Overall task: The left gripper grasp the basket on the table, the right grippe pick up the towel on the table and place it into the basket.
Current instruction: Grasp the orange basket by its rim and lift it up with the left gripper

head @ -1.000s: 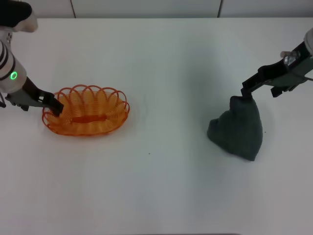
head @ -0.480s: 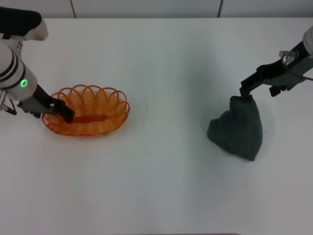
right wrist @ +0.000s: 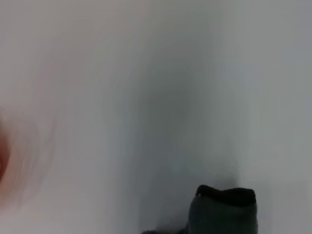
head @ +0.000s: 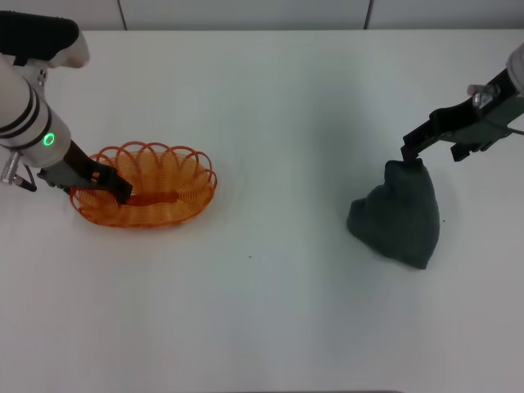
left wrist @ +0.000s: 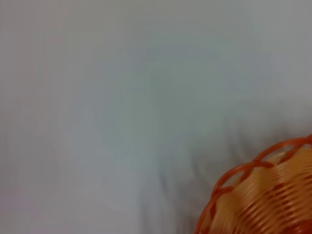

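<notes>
Head view: orange wire basket (head: 146, 185) at left of frame on white desk (head: 262, 311), left end effector (head: 115, 187) open over its left rim, one finger inside, one outside. Dark grey-green towel (head: 397, 214) at right of frame, bunched into a cone, base on desk, well apart from basket. Right end effector (head: 412, 152) open above towel's peak. Left wrist view: only basket rim in lower right corner. Right wrist view: towel top at bottom edge.
</notes>
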Motion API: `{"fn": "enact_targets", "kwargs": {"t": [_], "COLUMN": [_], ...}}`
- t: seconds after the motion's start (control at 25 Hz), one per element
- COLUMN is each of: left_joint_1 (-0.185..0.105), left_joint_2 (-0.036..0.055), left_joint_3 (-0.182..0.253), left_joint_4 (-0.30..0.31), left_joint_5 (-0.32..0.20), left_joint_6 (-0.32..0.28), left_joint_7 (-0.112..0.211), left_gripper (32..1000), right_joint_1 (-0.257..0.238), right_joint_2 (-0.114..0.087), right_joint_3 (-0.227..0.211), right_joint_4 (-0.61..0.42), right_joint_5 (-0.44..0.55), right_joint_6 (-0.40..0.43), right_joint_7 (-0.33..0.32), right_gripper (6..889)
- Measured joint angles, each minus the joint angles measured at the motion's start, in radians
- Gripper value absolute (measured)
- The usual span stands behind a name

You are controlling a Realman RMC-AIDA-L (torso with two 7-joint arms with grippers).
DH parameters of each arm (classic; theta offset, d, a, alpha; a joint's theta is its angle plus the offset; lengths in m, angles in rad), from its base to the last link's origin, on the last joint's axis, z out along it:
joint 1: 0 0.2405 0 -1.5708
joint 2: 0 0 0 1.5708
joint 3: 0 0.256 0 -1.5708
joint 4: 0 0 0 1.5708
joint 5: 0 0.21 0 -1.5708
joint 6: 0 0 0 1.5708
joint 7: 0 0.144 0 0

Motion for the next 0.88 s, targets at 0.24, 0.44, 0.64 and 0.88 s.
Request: {"fn": "enact_targets", "kwargs": {"t": [0.24, 0.44, 0.64, 0.88], "left_joint_1": [-0.007, -0.004, 0.004, 0.009], "left_joint_2": [-0.0006, -0.0005, 0.0024, 0.0057], "left_joint_3": [0.000, -0.005, -0.068, -0.102], "left_joint_4": [-0.022, -0.023, -0.024, -0.024], "left_joint_5": [0.000, -0.010, -0.020, -0.021], "left_joint_6": [0.017, 0.024, 0.023, 0.019], "left_joint_7": [0.001, -0.001, 0.019, 0.041], "left_gripper": [875, 871, 525, 383], "right_joint_1": [0.000, -0.005, -0.007, -0.009], "right_joint_2": [0.000, 0.000, 0.000, 0.000], "right_joint_3": [0.000, 0.001, 0.002, 0.003], "right_joint_4": [0.000, 0.000, 0.000, 0.010], "right_joint_5": [0.000, 0.001, 0.001, 0.002], "right_joint_6": [-0.002, -0.003, -0.009, -0.011], "right_joint_7": [0.000, -0.001, -0.001, -0.001], "right_gripper": [854, 855, 855, 855]}}
